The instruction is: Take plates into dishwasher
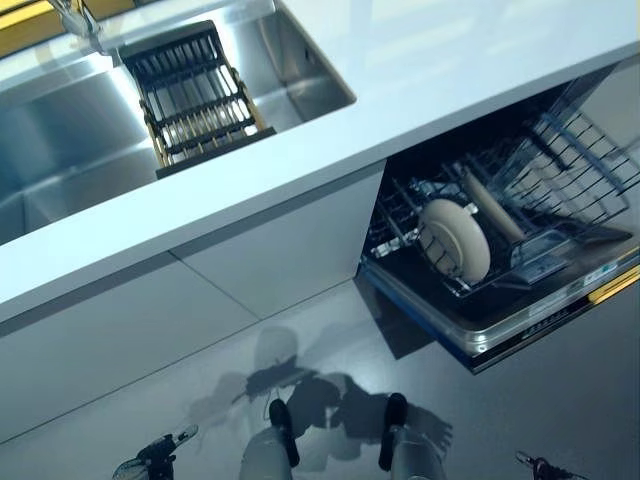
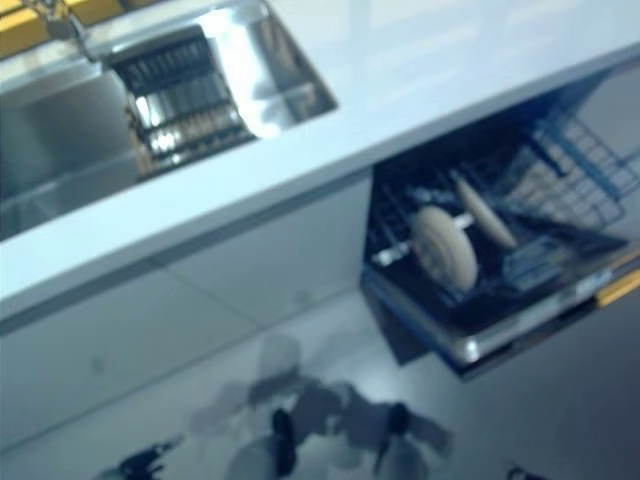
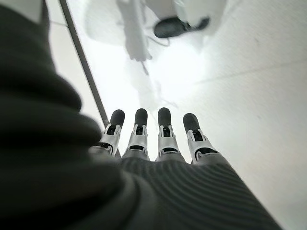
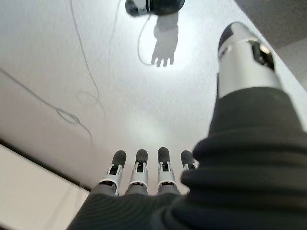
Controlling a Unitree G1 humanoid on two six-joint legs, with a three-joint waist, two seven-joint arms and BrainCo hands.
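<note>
1. Left eye view. I saw the white tabletop [image 1: 480, 90] run across the frame, with the steel sink [image 1: 70, 150] set into it and a dark drying rack [image 1: 195, 95] resting across the basin, empty of plates. Below the tabletop edge, the dishwasher [image 1: 520, 310] stood open with its lower wire basket [image 1: 570, 160] drawn out. Two plates stood on edge among the tines: a cream plate [image 1: 455, 240] toward the front and a second plate [image 1: 492, 208] just behind it, tilted. Both hands hung low at the bottom edge, well apart from the basket.

2. Right eye view. I saw the same layout: both plates upright in the basket, no plate on the tabletop or in the sink as far as I could tell.

3. Left wrist view. My left hand [image 3: 153, 139] pointed at the pale floor [image 3: 249, 72], fingers [image 3: 164, 129] straight and side by side, holding nothing.

4. Right wrist view. My right hand [image 4: 144, 177] likewise faced the floor, fingers relaxed and extended, thumb [image 4: 244, 52] apart, empty.

5. Handling. I judged the plates rigid, glazed, slippery and breakable, moderately heavy; the rim is the place to pinch, thumb on one face and fingers on the other. With both plates racked, the loading looked near complete.
</note>
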